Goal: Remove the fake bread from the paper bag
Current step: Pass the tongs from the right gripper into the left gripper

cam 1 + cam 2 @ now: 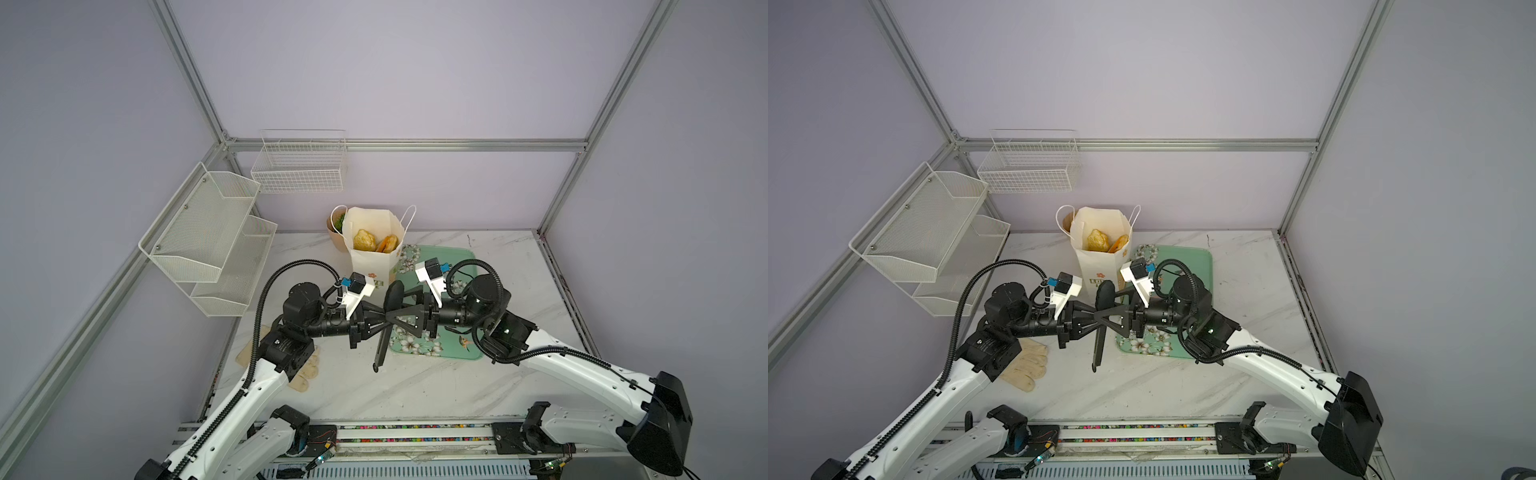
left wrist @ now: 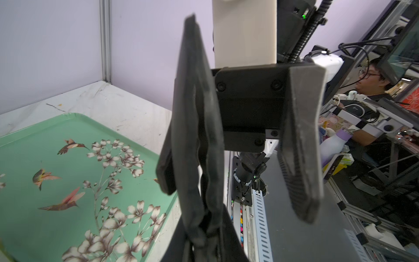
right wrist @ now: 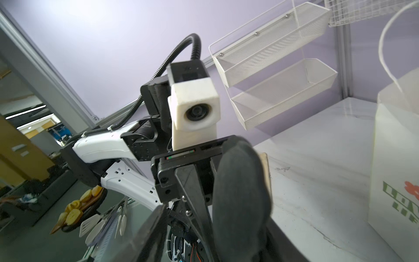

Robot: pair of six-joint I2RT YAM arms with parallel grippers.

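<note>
Table (image 1: pixel 478 374): white marble pattern.
Tray (image 2: pixel 27 145): green, floral, on the right half.
Paper bag (image 1: pixel 368 266): upright at rear, just beside tray, mouth open.
Left end effector (image 1: pixel 381 316): clamped on black utensil (image 1: pixel 380 349).
Right end effector (image 1: pixel 395 319): jaws apart, straddling utensil.
Fake bread (image 1: pixel 365 240): two pieces visible inside bag.

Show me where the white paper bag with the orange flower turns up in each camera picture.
In a top view: paper bag upright near the centre, at the back of the marble tabletop.
In a top view: paper bag also upright, slightly left of centre.
Left wrist: not in it.
Right wrist: paper bag along the right edge, green lettering showing.
Shared landmark: the marble tabletop, in all four.
</note>
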